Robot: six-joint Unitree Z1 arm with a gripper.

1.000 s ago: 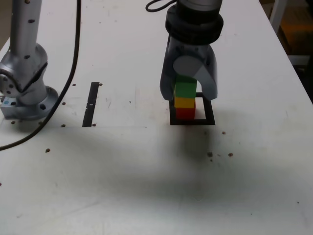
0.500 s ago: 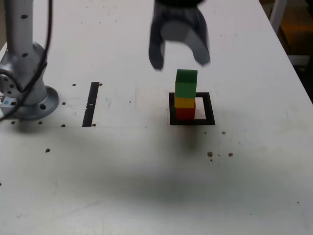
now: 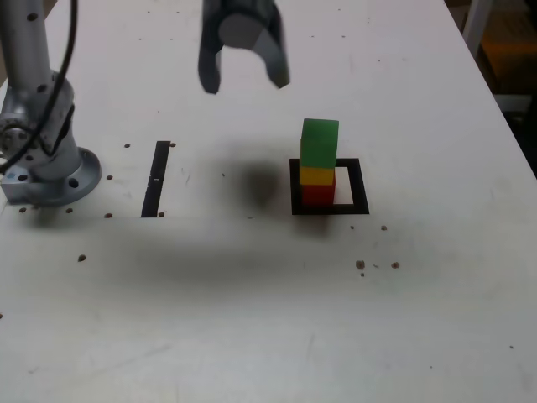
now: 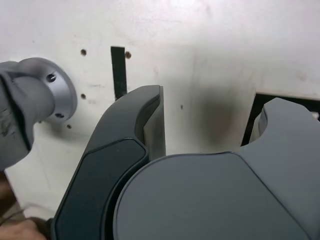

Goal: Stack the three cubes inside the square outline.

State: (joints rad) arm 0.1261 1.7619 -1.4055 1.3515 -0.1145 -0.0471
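The three cubes stand in one upright stack: the green cube (image 3: 320, 143) on the yellow cube (image 3: 316, 175) on the red cube (image 3: 317, 195). The stack sits in the left part of the square outline (image 3: 361, 191), as the exterior view shows it. My gripper (image 3: 245, 82) hangs above the table, up and to the exterior view's left of the stack, well apart from it. Its jaws are open with nothing between them. In the wrist view the gripper (image 4: 205, 115) shows bare table between its fingers (image 4: 131, 125), and a corner of the square outline (image 4: 251, 120) shows; the cubes are hidden there.
The arm's metal base (image 3: 46, 164) stands at the exterior view's left with a black cable running past it. A narrow black strip (image 3: 156, 178) lies between the base and the outline. Small dark specks dot the white table (image 3: 252, 319).
The gripper let go of the green cube, rose off the stack and moved toward the exterior view's left. The stack stayed in place.
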